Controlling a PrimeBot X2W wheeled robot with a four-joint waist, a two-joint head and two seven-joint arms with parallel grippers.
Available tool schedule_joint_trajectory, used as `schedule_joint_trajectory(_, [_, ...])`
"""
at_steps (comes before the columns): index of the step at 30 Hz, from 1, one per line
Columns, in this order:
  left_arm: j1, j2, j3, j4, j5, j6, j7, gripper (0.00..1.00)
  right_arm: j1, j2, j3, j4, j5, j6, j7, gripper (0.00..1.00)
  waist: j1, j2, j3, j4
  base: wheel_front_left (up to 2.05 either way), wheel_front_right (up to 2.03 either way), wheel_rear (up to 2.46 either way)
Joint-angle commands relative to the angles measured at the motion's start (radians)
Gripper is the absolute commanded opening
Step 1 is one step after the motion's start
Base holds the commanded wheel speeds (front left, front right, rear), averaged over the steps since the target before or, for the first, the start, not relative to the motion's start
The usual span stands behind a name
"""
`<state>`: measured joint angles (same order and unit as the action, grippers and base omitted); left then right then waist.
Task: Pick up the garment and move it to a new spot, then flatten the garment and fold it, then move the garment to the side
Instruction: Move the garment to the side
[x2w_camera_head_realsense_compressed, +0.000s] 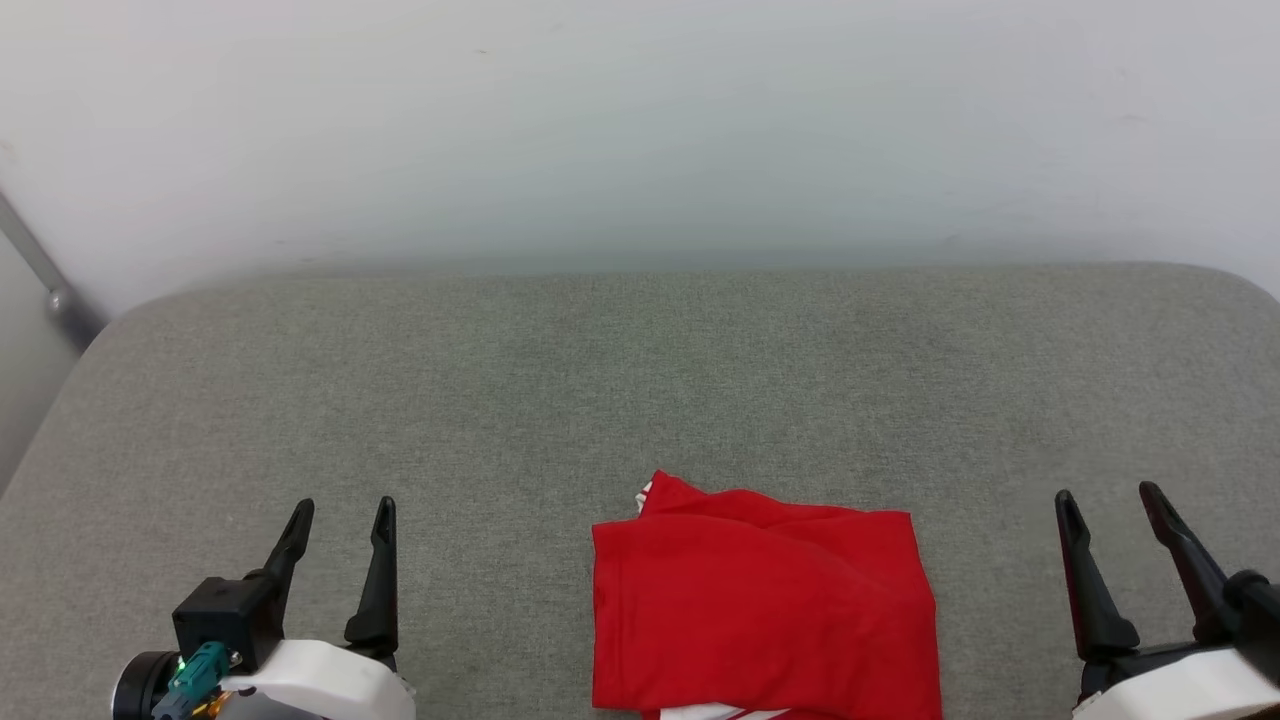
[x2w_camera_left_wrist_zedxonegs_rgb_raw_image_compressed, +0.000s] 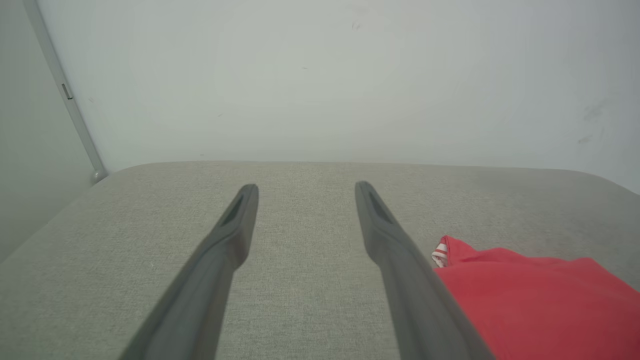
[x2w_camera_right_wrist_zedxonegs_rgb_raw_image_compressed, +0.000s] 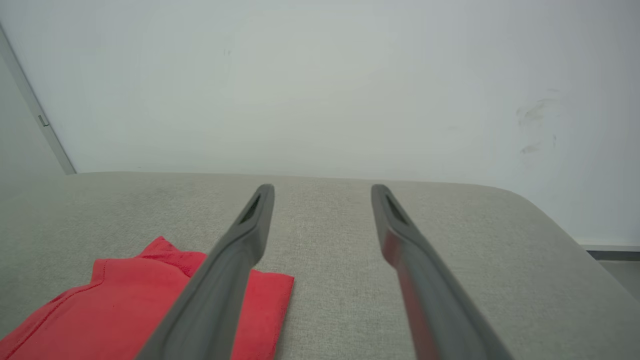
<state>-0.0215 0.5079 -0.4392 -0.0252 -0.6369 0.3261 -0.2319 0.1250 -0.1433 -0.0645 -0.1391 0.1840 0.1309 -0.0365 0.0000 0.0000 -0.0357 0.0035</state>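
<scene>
The garment (x2w_camera_head_realsense_compressed: 765, 610) lies folded into a red rectangle near the front edge of the grey cushioned surface (x2w_camera_head_realsense_compressed: 640, 380), a bit of striped trim showing at its far left corner and white at its near edge. My left gripper (x2w_camera_head_realsense_compressed: 342, 510) hovers open to its left, empty. Open and empty too, my right gripper (x2w_camera_head_realsense_compressed: 1108, 494) stands to its right. In the left wrist view the garment (x2w_camera_left_wrist_zedxonegs_rgb_raw_image_compressed: 535, 300) sits right of my left gripper (x2w_camera_left_wrist_zedxonegs_rgb_raw_image_compressed: 306, 189). The right wrist view has the garment (x2w_camera_right_wrist_zedxonegs_rgb_raw_image_compressed: 135, 295) left of my right gripper (x2w_camera_right_wrist_zedxonegs_rgb_raw_image_compressed: 322, 189).
A pale wall (x2w_camera_head_realsense_compressed: 640, 120) rises behind the surface. A grey metal rail (x2w_camera_head_realsense_compressed: 45, 275) slants at the far left corner. The cushion's far corners are rounded, and floor (x2w_camera_right_wrist_zedxonegs_rgb_raw_image_compressed: 620, 270) shows past its right end.
</scene>
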Motion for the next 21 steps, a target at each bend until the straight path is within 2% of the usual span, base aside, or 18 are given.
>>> schedule_joint_trajectory(1, [0.015, 0.006, 0.004, 0.005, 0.001, 0.004, -0.001, 1.00, 0.029, 0.010, 0.009, -0.018, -0.010, 0.000, 0.004, 1.00, 0.0000, 0.0000, -0.002, 0.001, 0.00, 0.00, 0.00])
schedule_joint_trajectory(21, [0.013, -0.001, 0.018, 0.014, -0.008, 0.009, -0.013, 1.00, 0.085, 0.053, -0.021, -0.090, 0.026, 0.000, 0.079, 1.00, 0.0000, 0.0000, 0.004, -0.012, 0.00, 0.00, 0.00])
